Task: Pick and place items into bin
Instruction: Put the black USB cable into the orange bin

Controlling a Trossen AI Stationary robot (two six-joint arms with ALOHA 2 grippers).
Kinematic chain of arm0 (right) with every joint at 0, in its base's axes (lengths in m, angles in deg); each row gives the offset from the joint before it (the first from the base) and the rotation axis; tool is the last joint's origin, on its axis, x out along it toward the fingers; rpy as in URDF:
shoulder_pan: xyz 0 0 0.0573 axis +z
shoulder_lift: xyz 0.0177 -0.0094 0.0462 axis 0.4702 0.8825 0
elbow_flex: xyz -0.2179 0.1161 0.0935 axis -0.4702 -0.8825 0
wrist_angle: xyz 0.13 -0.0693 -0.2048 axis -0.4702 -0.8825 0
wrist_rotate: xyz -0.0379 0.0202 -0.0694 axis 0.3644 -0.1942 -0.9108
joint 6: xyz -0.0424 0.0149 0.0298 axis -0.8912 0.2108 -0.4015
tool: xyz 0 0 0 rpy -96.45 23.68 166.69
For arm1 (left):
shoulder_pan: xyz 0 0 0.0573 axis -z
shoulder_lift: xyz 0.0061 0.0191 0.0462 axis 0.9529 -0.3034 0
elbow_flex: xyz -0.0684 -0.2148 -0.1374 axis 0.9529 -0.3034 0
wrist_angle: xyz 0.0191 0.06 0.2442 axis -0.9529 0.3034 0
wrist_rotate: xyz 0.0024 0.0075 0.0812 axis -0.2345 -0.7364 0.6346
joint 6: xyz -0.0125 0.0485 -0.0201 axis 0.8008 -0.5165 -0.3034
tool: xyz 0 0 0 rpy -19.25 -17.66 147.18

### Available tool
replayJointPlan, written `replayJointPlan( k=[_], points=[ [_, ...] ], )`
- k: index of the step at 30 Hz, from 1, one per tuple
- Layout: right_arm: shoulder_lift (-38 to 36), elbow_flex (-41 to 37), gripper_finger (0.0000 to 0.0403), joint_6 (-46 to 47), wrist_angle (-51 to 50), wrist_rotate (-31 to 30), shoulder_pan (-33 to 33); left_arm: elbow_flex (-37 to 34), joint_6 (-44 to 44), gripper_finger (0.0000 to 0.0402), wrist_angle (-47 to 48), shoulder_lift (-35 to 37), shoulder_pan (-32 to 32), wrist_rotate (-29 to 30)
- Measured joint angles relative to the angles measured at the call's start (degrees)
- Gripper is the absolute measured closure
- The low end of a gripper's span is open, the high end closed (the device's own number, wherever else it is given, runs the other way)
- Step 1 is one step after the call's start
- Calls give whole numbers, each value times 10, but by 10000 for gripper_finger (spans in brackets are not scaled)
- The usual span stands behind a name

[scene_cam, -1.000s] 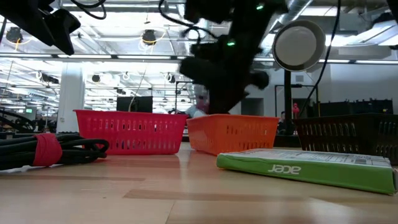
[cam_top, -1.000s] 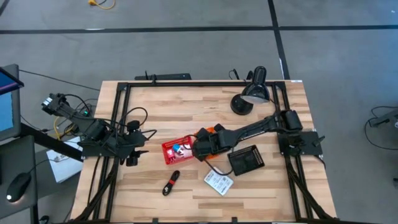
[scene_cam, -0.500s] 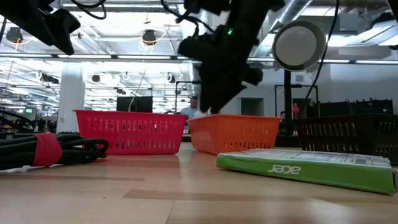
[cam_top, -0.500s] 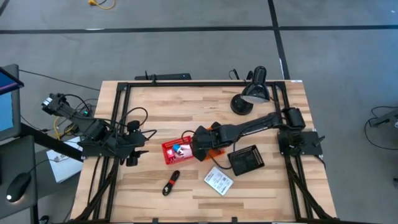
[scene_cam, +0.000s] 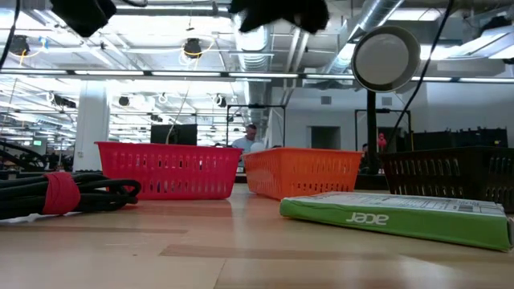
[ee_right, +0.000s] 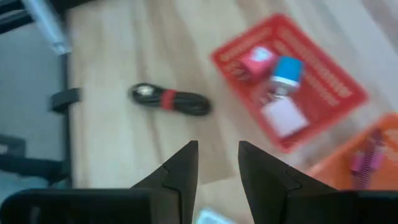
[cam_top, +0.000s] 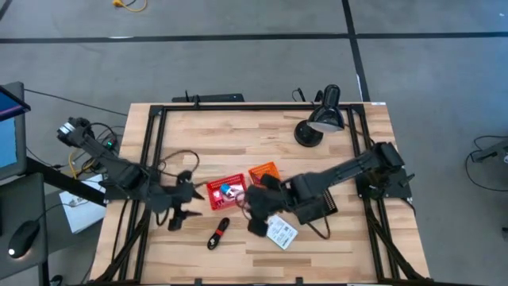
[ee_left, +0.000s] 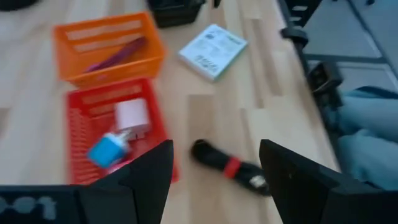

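The red bin [cam_top: 225, 191] holds the pale pink cube [ee_left: 132, 116], blue cube [ee_left: 104, 151] and bright pink cube [ee_right: 256, 61]. Beside it, the orange bin [cam_top: 264, 172] holds the thin maroon cord [ee_left: 118, 55]. The bundled black cable with a red strap lies flat on the wood near the table's near edge. The white printed box [cam_top: 279, 231] lies to its right. My left gripper [cam_top: 175, 217] hovers open to the left of the cable. My right gripper [cam_top: 255, 225] hovers open and empty between the cable and the box.
A black bin [cam_top: 317, 205] stands right of the box, under my right arm. The black desk lamp [cam_top: 321, 119] stands near the far right corner. Bare wood lies along the near edge and the far left part of the table [cam_top: 198, 135].
My right gripper has drawn back from above the red and orange bins toward the near edge, uncovering the orange bin. My left gripper has swung toward the near edge, closer to the black-and-red cable. Nothing on the table has moved.
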Motion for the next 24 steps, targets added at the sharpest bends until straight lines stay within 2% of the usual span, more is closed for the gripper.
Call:
replayJointPlan(
  k=[3, 10, 14, 20, 24],
  points=[
    [-1, 2, 295, -10, 12, -2, 25, 0, 30, 173, -47, -45, 20, -1],
    [0, 2, 295, -9, 12, -6, 57, 0, 122, 173, -79, -156, 35, -6],
    [0, 2, 295, 12, 12, -14, 72, 0, 176, 173, -106, -215, 33, -34],
    [0, 2, 295, 123, 8, -46, 101, 0, 227, 173, -178, -287, 33, -103],
    [0, 1, 294, 83, -5, -59, 133, 13, 283, 173, -165, -307, 30, -115]
  ],
)
